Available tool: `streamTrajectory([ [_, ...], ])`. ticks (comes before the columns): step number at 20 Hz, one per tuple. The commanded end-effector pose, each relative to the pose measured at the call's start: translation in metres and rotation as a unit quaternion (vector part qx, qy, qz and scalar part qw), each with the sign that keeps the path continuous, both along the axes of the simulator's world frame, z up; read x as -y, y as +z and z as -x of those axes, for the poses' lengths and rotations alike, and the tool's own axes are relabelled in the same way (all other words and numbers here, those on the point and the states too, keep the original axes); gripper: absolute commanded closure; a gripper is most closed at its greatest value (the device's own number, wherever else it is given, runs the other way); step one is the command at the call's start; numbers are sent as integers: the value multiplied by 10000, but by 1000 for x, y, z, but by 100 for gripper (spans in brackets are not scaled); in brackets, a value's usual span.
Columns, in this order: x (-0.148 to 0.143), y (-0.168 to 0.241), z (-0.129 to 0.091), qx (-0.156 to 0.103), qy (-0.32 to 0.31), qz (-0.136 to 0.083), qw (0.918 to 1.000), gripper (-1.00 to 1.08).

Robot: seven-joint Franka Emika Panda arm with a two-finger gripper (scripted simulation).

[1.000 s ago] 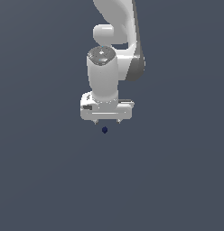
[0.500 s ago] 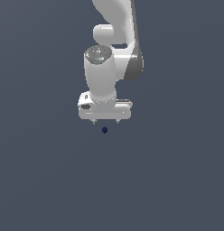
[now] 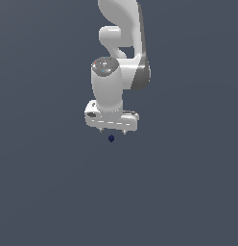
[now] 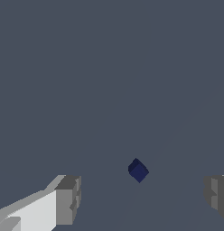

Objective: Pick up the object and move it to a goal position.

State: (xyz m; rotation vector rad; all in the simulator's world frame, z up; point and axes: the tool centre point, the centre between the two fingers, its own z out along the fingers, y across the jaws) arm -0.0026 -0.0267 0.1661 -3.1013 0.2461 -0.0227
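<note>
Arm upright, wrist pointing down, claw (image 3: 113, 131) spread wide, hovering just above tiny navy object (image 3: 111, 139)

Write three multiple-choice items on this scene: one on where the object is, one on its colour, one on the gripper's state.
1. Where does the object lie relative to the gripper?
A. Clamped between shut fingers
B. On the grey floor, in line with the gap between the fingers
C. On top of the arm

2. What colour is the object?
A. Dark navy blue
B. Red
C. Yellow

3. What state is the gripper in?
A. Shut on the object
B. Shut and empty
C. Open

Answers: 1 B, the wrist view shows it free, ahead of the gap; 2 A, it reads navy in both views; 3 C, the fingers stand wide apart with nothing held.
</note>
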Motion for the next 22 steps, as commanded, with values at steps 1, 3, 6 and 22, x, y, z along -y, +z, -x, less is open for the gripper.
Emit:
streamTrajectory([
  [1, 0, -9, 4, -17, -285, -4, 9996, -92],
  [3, 1, -17, 7, -32, -553, -6, 9985, -92],
  [6, 2, -30, 13, -54, -987, -5, 9951, -92],
  [22, 12, -89, 47, -128, -3074, 70, 9515, -92],
])
